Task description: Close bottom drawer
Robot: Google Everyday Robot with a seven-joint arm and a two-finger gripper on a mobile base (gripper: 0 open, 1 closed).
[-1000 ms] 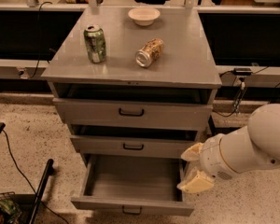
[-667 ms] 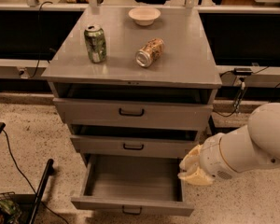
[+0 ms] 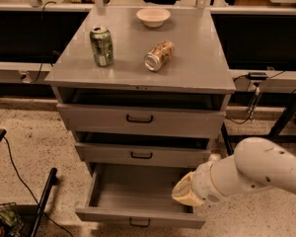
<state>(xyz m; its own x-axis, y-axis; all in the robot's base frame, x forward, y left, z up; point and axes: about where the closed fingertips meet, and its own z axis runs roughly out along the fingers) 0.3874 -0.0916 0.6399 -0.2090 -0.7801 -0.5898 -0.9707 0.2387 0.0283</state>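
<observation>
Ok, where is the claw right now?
In the camera view, the cream-coloured claw sits lower right, over the right side of the pulled-out grey metal bottom drawer.

Noting a green can standing upright at 9 o'clock on the grey cabinet top. Seeing a tan can lying on its side at 3 o'clock of it, apart. Finding a white bowl sitting at 12 o'clock, near the back edge. Logging the top drawer and middle drawer sitting slightly ajar. Spotting a black cable trailing over speckled floor at 8 o'clock.
</observation>
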